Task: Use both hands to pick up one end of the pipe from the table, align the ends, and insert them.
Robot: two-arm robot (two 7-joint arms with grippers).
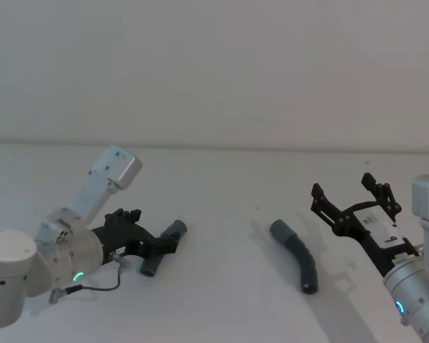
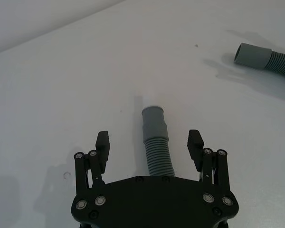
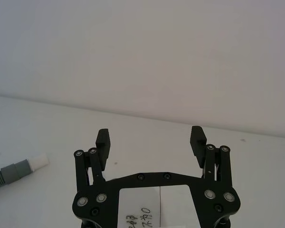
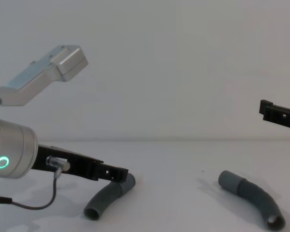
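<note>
Rear of left pipe piece (image 2: 154,124) hides under palm of left gripper (image 2: 149,139), ribbed body btwn its open jaws, untouched; right gripper (image 1: 343,187), also open, hangs apart from right pipe piece (image 1: 298,255).

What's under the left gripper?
The white-tipped pipe piece lies on the table between the left gripper's open jaws; in the left wrist view its ribbed body disappears beneath the gripper's base.

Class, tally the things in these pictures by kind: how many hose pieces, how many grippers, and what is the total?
Hose pieces: 2, the left hose piece and the right hose piece
Grippers: 2, the left gripper and the right gripper
Total: 4
</note>
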